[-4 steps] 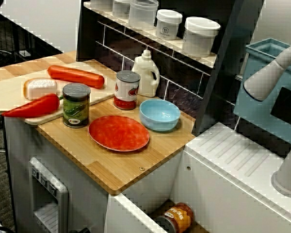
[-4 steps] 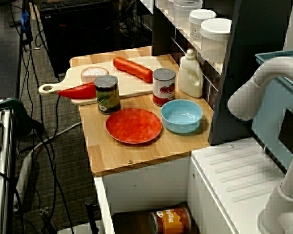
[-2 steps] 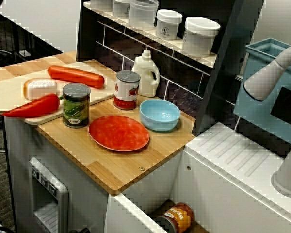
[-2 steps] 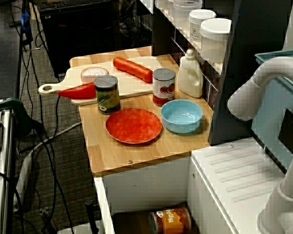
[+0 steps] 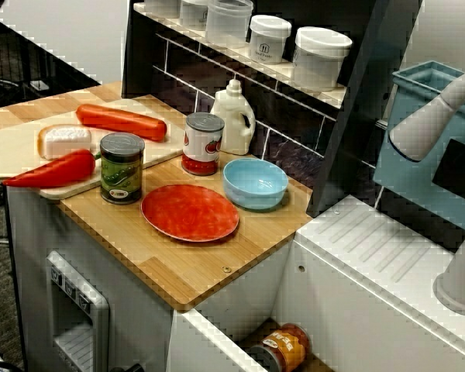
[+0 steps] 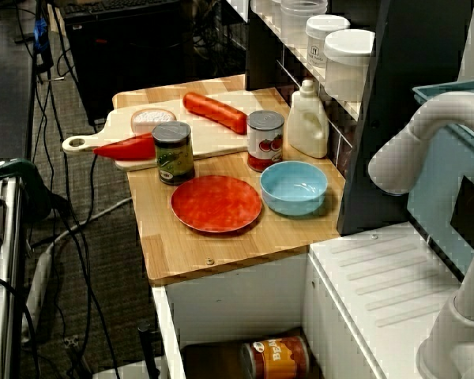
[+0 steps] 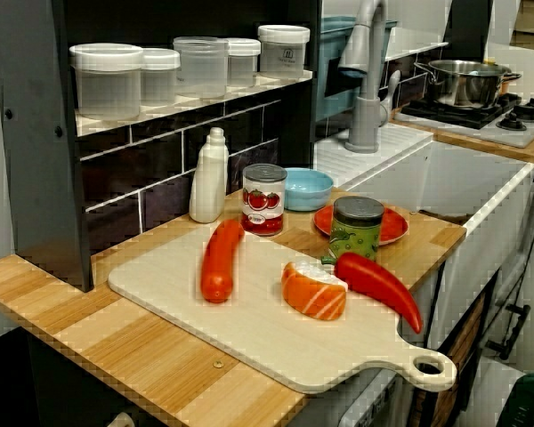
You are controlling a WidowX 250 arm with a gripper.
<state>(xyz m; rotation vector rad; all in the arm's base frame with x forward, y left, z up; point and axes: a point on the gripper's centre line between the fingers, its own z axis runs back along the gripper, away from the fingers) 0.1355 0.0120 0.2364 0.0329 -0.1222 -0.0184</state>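
Red plate (image 5: 190,211), blue bowl (image 5: 255,183), green can (image 5: 122,168)

Bright, even indoor light, soft shadow beside the blue bowl (image 6: 294,188), jagged pixelated edges, mild overall softness.

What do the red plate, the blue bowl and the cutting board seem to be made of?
Red plate: probably plastic, matte, one even colour. Blue bowl: probably plastic, slightly glossy, with soft shine inside. Cutting board: looks like pale wood, matte and light-toned; possibly laminate.

No text is reading clearly. Lettering on the can (image 6: 276,357) in the sink (image 6: 221,253) and on the jar (image 5: 270,39) is showing too small.
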